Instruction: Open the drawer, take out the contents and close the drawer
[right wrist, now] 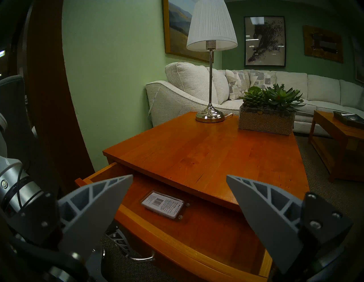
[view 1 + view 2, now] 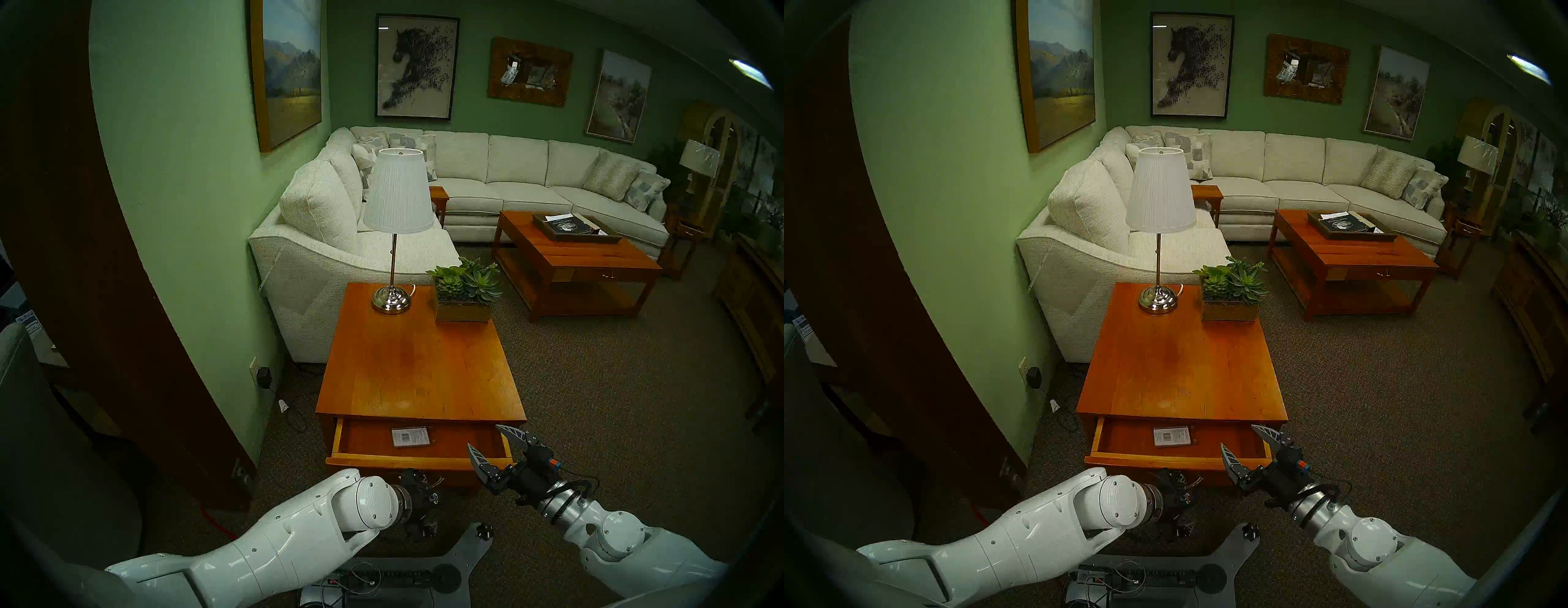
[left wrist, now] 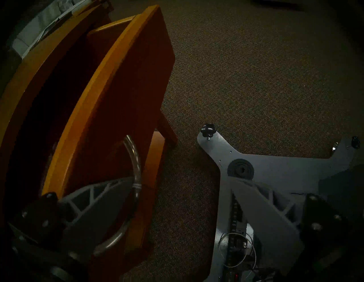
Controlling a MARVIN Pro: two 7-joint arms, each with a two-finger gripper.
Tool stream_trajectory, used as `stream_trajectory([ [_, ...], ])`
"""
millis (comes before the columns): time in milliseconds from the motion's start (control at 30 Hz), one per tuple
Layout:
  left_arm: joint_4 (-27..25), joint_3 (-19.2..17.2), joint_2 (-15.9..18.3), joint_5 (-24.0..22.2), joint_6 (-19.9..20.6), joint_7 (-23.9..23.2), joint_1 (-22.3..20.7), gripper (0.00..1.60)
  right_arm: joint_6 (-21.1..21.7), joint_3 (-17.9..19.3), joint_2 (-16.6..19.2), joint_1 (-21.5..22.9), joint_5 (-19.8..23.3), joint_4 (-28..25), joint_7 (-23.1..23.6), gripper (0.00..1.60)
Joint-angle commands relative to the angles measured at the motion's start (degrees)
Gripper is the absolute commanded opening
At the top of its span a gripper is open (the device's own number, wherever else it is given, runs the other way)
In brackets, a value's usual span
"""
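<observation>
The drawer (image 2: 424,458) of the orange-brown end table (image 2: 420,369) stands pulled out toward me. Inside, near its back middle, a clear packet with a white barcode label (image 2: 410,436) (image 1: 162,204) lies flat. My right gripper (image 2: 483,436) (image 1: 179,176) hovers open over the drawer's right front corner, empty, pointing at the packet. My left gripper (image 3: 180,181) is low in front of the drawer face, open. The silver bail handle (image 3: 136,163) crosses the tip of one of its fingers (image 3: 94,198). In the head views my left wrist partly hides that gripper.
A lamp (image 2: 394,237) and a succulent planter (image 2: 464,293) stand at the table's far end. A white sofa (image 2: 322,237) is behind, a green wall (image 2: 191,212) on the left, a coffee table (image 2: 572,263) far right. My grey base (image 3: 275,167) sits on carpet just below the drawer.
</observation>
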Motion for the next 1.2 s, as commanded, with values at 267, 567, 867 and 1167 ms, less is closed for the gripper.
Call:
stream_trajectory([
  [267,-6.37,0.12,2.11,-0.82,4.66,-4.22,0.76,1.6,-0.39,0.57,0.14,0.41,0.12,-1.43,-0.12,1.6],
  [567,-8.62,-0.41,2.85,-1.25,4.87,-4.0,1.52,1.6,-0.4,0.56,0.13,0.44,0.12,-1.4,-0.1,1.6],
  [867,-11.14,-2.54,3.07,-2.89,3.83,-3.48,1.7,1.6,-0.42,0.54,0.11,0.47,0.12,-1.35,-0.07,1.6],
  [1167,-18.01,-6.32,4.58,-8.73,6.45,-8.79,1.87,1.6,-0.43,0.5,0.07,0.54,0.11,-1.25,-0.02,1.6],
])
